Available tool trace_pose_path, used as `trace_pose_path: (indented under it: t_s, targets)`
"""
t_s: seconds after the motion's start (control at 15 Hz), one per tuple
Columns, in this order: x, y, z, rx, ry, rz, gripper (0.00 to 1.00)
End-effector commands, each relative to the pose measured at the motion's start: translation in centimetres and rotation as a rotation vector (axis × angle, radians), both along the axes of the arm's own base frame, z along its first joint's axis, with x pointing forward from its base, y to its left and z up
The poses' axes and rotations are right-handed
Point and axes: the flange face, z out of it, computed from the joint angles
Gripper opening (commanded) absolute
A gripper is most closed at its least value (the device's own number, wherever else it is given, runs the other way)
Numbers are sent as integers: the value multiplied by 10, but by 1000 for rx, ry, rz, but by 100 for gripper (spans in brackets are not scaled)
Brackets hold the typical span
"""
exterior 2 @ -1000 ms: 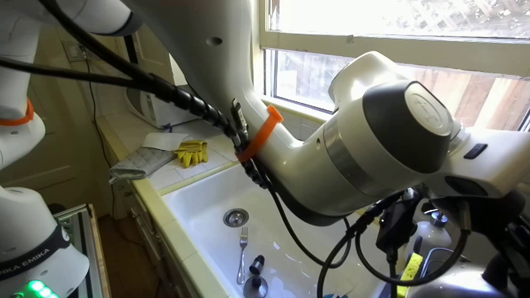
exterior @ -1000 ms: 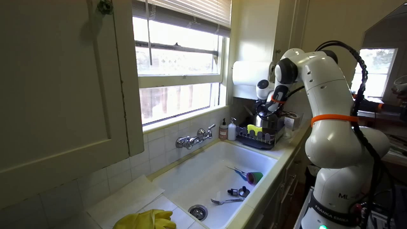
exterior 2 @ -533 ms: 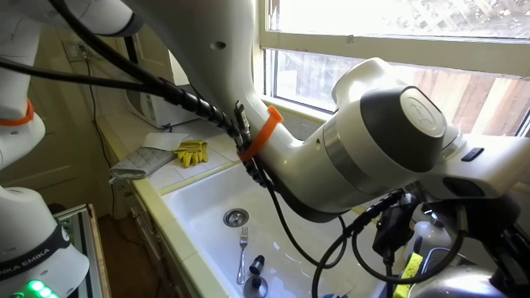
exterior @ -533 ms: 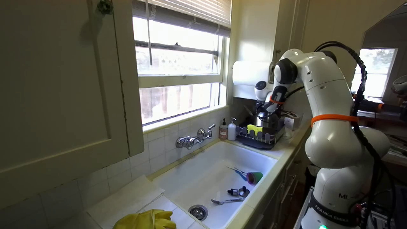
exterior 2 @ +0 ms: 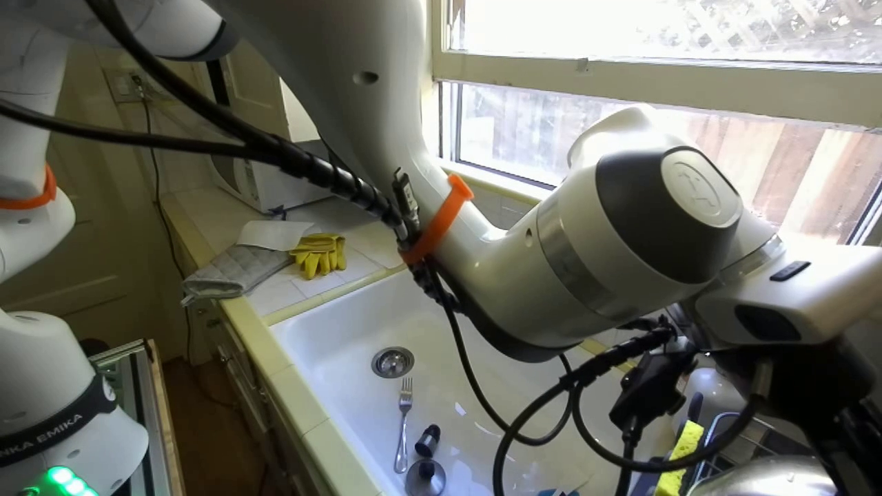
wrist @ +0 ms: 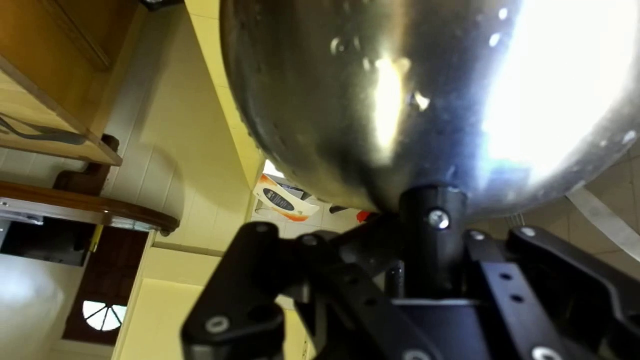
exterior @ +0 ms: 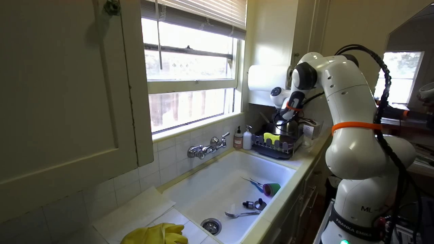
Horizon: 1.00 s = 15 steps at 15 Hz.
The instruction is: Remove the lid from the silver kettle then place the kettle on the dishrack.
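My gripper (wrist: 395, 250) looks clenched on the handle (wrist: 434, 250) of the silver kettle (wrist: 340, 110). The kettle has just shifted away from the yellow sponge (exterior: 271, 138), over the dishrack (exterior: 285, 146): placing seems nearly done, though contact is hidden. I count one kettle, one dishrack, one sponge, two bottles (exterior: 247, 139); in the sink (exterior: 206, 188), one cup (exterior: 271, 189), one probable lid (exterior 2: 425, 479), one fork (exterior 2: 403, 426).

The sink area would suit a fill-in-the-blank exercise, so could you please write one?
The silver kettle appears largest in the ____ view.
The sponge at the dishrack is ____.
The fork in the sink has its tines near the ____.
The pump bottle nearest the dishrack is ____.
Missing words: wrist; yellow; drain; white.
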Motion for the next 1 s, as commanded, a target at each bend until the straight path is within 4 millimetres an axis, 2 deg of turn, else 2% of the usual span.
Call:
trace_pose_path:
  t_s: [0.0,0.27,0.4,0.6,0.93]
  targets:
    - [2,0,-3,13,-13,-47,0]
    - [-1,-1,-11,84,-32,-146,0]
    - [2,0,-9,98,-53,-170,0]
    - [12,3,-6,77,-72,-131,0]
    - [32,22,-2,35,-93,16,0]
